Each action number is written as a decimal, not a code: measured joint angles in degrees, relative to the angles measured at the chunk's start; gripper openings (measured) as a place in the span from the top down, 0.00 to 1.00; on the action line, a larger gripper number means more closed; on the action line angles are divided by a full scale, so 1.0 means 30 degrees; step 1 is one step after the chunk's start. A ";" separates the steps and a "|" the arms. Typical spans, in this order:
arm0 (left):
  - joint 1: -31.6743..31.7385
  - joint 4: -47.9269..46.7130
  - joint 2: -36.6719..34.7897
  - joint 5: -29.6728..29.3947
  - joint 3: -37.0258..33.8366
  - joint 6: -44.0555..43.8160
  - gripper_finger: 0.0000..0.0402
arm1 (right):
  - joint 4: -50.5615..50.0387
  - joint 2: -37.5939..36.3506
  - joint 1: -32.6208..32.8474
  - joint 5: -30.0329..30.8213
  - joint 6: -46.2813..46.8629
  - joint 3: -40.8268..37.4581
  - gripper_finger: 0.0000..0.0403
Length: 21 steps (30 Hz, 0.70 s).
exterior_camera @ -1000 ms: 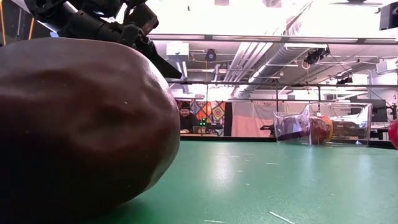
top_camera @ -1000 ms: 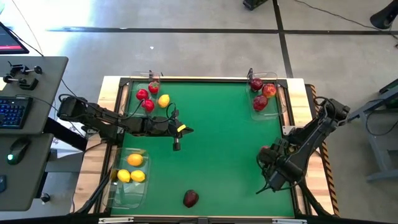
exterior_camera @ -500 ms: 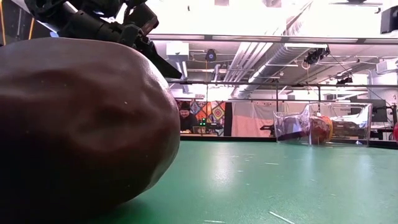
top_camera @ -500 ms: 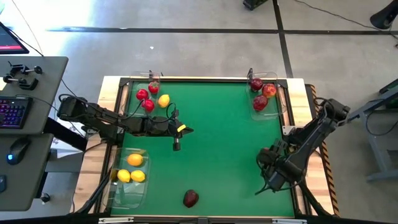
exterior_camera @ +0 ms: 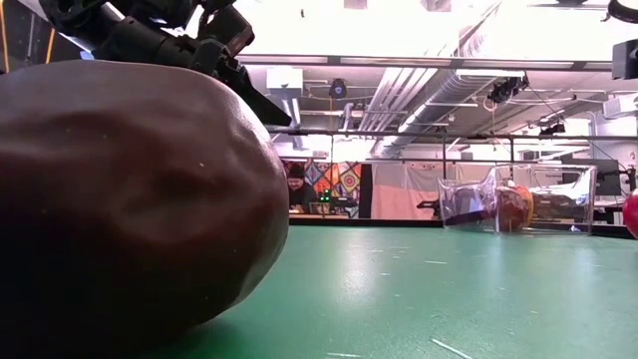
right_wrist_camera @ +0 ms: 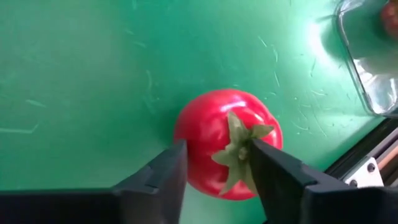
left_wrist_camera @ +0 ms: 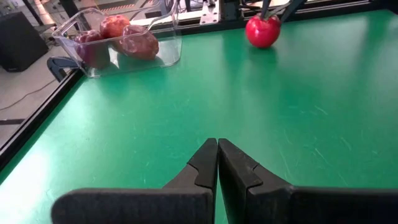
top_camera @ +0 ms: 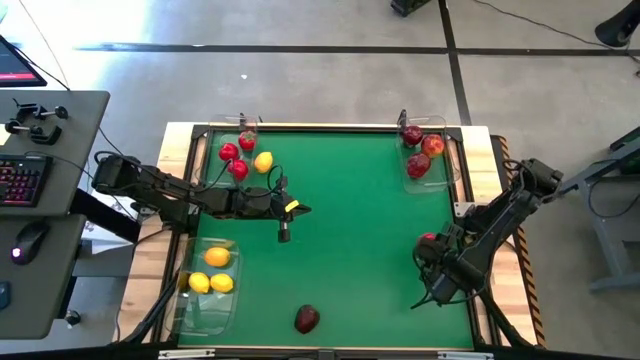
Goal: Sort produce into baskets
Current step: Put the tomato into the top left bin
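Small bright red fruit (right_wrist_camera: 226, 144) with green stem, resting on the green desk (top_camera: 350, 220) near its right edge, well short of the near edge; visible also from the left wrist (left_wrist_camera: 262, 31) and above (top_camera: 428, 240). Right claw (right_wrist_camera: 214, 171) lowered over it, fingers (right_wrist_camera: 163, 173) set narrowly on either side of the fruit, at or just off its skin; firm contact not confirmed, fruit not lifted. Corner of a clear basket (right_wrist_camera: 367, 59) and the dark desk border close by on that side, little room there. Right arm reaching in from the right edge, bent, wrist pointed steeply down.

Far right basket (top_camera: 428, 152) at the far right corner, holding three dark red and red-yellow apples (top_camera: 419, 165). Far left basket (top_camera: 236, 150) at the far left corner, with small red fruits (top_camera: 229, 153) and one lemon (top_camera: 263, 161) on the desk just beside them. Near left basket (top_camera: 205, 285) against the left edge, holding three lemons (top_camera: 217, 257). Dark red apple (top_camera: 307, 319) alone near the near edge, filling the low view (exterior_camera: 130, 209).

Wide bare green surface across the desk's centre.

Left claw (left_wrist_camera: 217, 163) fully closed, empty, held above the surface left of centre; left arm stretched in level from the left edge.
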 joint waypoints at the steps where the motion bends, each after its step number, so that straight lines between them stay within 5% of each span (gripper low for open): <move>1: 0.0000 0.0000 -0.0001 0.0003 0.0000 0.0000 1.00 | -0.0040 0.0000 0.0000 0.0000 0.0000 0.0000 0.63; 10: -0.0002 0.0000 0.0001 0.0000 0.0000 0.0000 1.00 | -0.0991 0.0000 0.0000 0.0066 -0.0367 0.0406 0.97; 21: 0.0002 -0.0001 -0.0004 0.0001 0.0000 -0.0431 1.00 | -0.2138 0.0000 0.0005 0.3650 -0.1066 0.2992 1.00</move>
